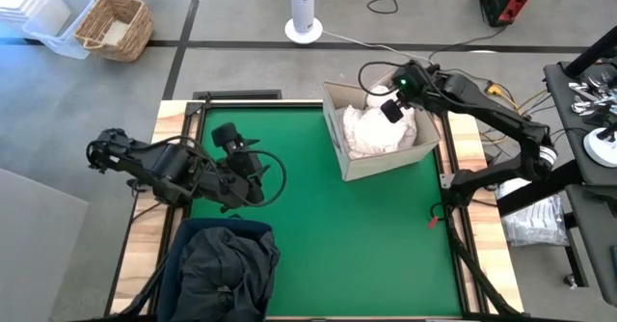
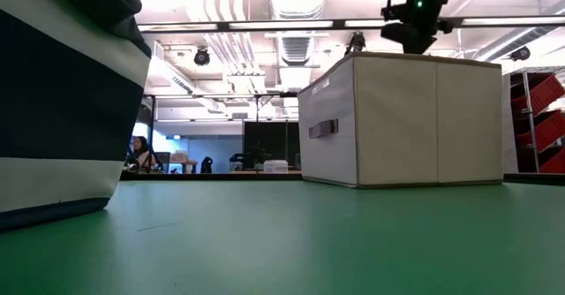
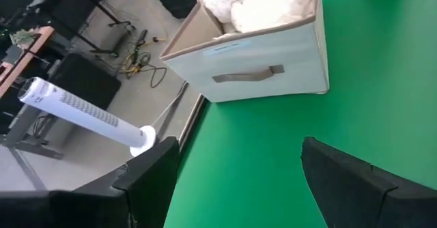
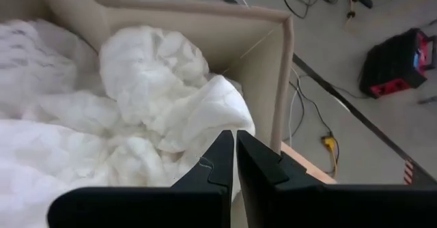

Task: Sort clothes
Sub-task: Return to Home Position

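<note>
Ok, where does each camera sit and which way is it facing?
High: overhead, straight down on table; left arm, right arm show.
Low: table height, level across at box; right arm above it.
Left wrist: faces box; open left pincer shows.
Right wrist: down into box at white clothes; shut right pincer.
All share the box.

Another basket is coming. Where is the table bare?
Bare: the green mat between beige box and navy bin, through to the mat's right edge. Crowded: the left side, left gripper beside the bin. Right gripper hangs over the box.
</note>
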Controlling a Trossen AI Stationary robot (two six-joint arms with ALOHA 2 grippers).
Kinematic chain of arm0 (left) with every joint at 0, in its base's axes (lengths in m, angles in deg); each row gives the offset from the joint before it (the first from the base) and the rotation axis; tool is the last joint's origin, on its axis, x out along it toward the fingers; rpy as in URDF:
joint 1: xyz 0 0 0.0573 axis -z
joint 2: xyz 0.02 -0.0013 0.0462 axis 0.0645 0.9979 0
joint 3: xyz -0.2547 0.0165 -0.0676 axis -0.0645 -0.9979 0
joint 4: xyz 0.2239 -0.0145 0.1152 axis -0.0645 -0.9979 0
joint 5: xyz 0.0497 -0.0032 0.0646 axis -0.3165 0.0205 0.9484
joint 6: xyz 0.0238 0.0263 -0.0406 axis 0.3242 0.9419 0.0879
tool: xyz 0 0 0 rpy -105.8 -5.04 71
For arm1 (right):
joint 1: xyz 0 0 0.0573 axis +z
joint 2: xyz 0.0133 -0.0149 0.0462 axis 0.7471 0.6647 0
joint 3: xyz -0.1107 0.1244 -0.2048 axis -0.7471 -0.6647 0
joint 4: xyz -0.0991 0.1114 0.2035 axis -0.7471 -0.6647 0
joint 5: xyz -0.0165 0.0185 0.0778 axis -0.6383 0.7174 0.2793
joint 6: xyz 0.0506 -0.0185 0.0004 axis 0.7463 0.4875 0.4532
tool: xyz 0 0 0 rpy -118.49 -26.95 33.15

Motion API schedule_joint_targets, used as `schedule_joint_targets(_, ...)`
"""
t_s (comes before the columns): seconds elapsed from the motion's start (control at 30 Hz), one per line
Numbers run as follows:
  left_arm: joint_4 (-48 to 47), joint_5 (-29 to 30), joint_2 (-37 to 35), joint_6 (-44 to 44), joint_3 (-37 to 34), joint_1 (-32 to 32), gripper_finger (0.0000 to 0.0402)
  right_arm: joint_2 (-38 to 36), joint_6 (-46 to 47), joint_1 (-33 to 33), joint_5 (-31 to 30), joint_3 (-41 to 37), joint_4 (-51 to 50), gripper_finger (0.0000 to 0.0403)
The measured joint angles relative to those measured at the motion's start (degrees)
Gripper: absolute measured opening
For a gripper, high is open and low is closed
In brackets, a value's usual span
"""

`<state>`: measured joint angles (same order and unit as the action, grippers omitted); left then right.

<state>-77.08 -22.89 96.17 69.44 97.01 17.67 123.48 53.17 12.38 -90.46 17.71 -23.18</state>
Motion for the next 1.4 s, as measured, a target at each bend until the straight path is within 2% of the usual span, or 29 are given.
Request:
schedule_joint_targets(0.1, -0.2, -0.8, 0.0, 0.0, -0.1, 0.0, 0.0283, -1.1, -1.6, 1.0, 1.1, -0.1, 1.9, 0.0012)
schedule_joint_targets(0.17, -1.1, -5.7, 0.0, 1.2, -0.1, 0.0, 0.0281, -2.5, -4.0, 1.9, 5.0, -0.4, 5.2, 0.0012)
schedule_joint_targets(0.3, -1.3, -23.6, 0.0, 7.7, -0.7, 0.5, 0.0266, -6.1, -9.9, 4.1, 21.0, -2.2, 13.0, 0.0012)
schedule_joint_targets(0.37, -1.0, -28.7, 0.0, 10.6, -0.9, 1.3, 0.0251, -8.4, -12.4, 6.1, 28.5, -4.2, 16.8, 0.0012)
schedule_joint_targets(0.43, -0.6, -29.5, 0.0, 12.0, -0.9, 2.2, 0.0231, -10.2, -13.1, 8.6, 32.3, -6.4, 19.9, 0.0012)
schedule_joint_targets(0.57, -0.1, -29.0, -0.2, 11.1, -0.9, 2.7, 0.0179, -13.0, -14.1, 13.7, 32.7, -11.1, 23.7, 0.0012)
schedule_joint_targets(0.67, 1.0, -28.9, -0.3, 9.6, -0.9, 2.7, 0.0132, -14.7, -16.5, 16.2, 33.9, -15.7, 30.5, 0.0012)
schedule_joint_targets(0.8, 5.2, -26.1, -0.2, 11.3, -1.1, 2.7, 0.0065, -17.3, -21.3, 17.5, 43.9, -23.2, 41.7, 0.0012)
schedule_joint_targets(0.9, 11.4, -25.7, -0.9, 16.8, -2.9, 4.1, 0.0019, -19.4, -21.1, 18.0, 49.6, -28.7, 49.7, 0.0012)
schedule_joint_targets(0.97, 20.1, -25.8, -3.0, 21.8, -6.2, 5.4, 0.0006, -20.6, -21.1, 19.0, 50.4, -32.6, 54.2, 0.0012)
schedule_joint_targets(1.13, 44.2, -27.2, -9.6, 33.6, -19.8, 6.8, 0.0022, -23.5, -20.2, 22.7, 50.7, -39.0, 64.6, 0.0012)
schedule_joint_targets(1.23, 54.2, -28.5, -13.6, 37.0, -28.6, 6.6, 0.0026, -25.3, -20.1, 25.2, 51.2, -39.1, 65.2, 0.0012)
schedule_joint_targets(1.4, 68.5, -29.1, -20.5, 40.0, -39.5, 6.0, 0.0021, -28.1, -21.0, 31.4, 51.4, -39.5, 63.1, 0.0012)
